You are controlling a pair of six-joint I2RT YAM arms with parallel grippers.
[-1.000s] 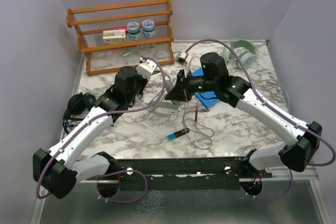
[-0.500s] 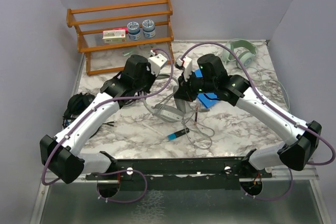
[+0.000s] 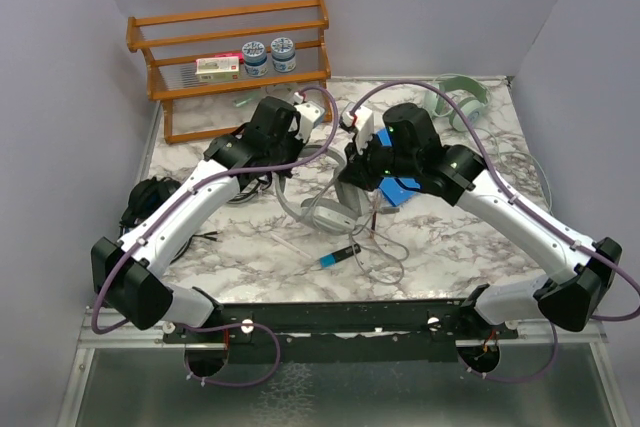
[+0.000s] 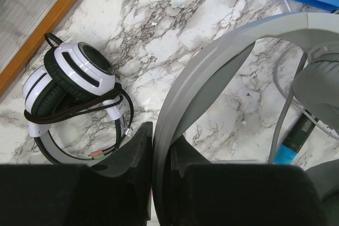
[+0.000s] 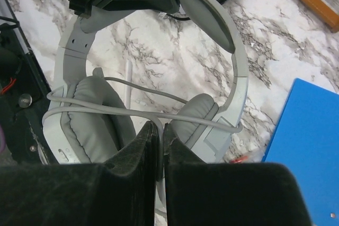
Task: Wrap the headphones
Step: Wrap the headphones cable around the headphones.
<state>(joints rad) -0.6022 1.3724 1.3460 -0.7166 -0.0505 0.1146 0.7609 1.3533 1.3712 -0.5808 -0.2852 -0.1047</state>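
I read the left gripper (image 4: 161, 142) clamped on the headband of the grey headphones (image 3: 322, 212), just beside the blue board (image 3: 397, 187), on its left-arm side. The right gripper (image 5: 158, 128) is pinched together on their cable (image 5: 122, 111), near that board.

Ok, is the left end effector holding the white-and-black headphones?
No, the left end effector grips the grey headband; the white-and-black headphones lie apart.
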